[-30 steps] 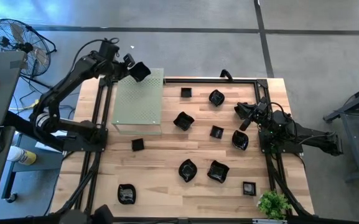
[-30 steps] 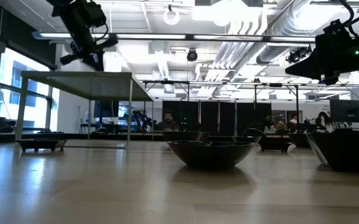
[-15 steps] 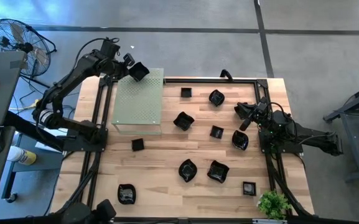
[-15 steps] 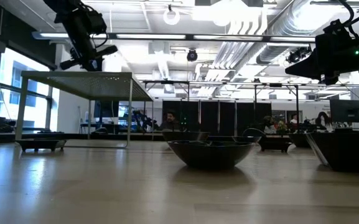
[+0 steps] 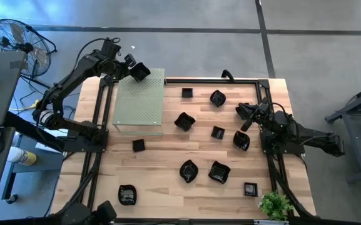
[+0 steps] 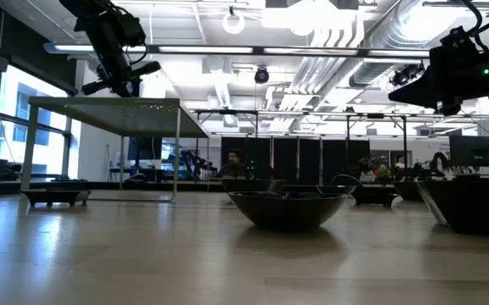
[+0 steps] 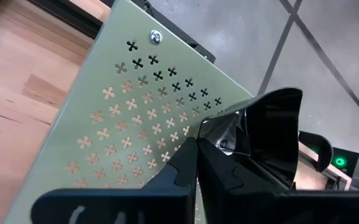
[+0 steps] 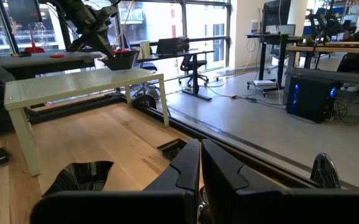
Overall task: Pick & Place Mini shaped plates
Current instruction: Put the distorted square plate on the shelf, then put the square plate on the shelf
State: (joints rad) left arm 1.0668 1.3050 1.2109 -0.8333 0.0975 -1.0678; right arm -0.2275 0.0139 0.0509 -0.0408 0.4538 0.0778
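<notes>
Overhead, the left pincer (image 5: 134, 67) stood above the far corner of the pale green perforated metal board (image 5: 139, 103), closed on the rim of a small glossy black wavy-rimmed dish (image 5: 141, 71), which it held down on the board. From the left wrist camera its fingers (image 7: 185, 165) met flat against each other at the edge of that dish (image 7: 272, 134), with the board's clover-shaped holes (image 7: 123, 130) beneath. The right pincer (image 5: 243, 112) hung over the light wooden slatted surface (image 5: 167, 162) on its own side, jaws together and holding nothing; the right wrist camera showed its fingers (image 8: 195, 165) pressed shut. The remaining small glossy black dishes lay scattered on the surface, apart from one another: a tiny square one (image 5: 187, 93) near the far edge, a wavy one (image 5: 184, 121) just beside the board, a small square one (image 5: 138, 145) in front of the board, and a leaf-rimmed one (image 5: 188, 170) towards the near side. A small green plant (image 5: 274, 204) stood at the near right corner.
</notes>
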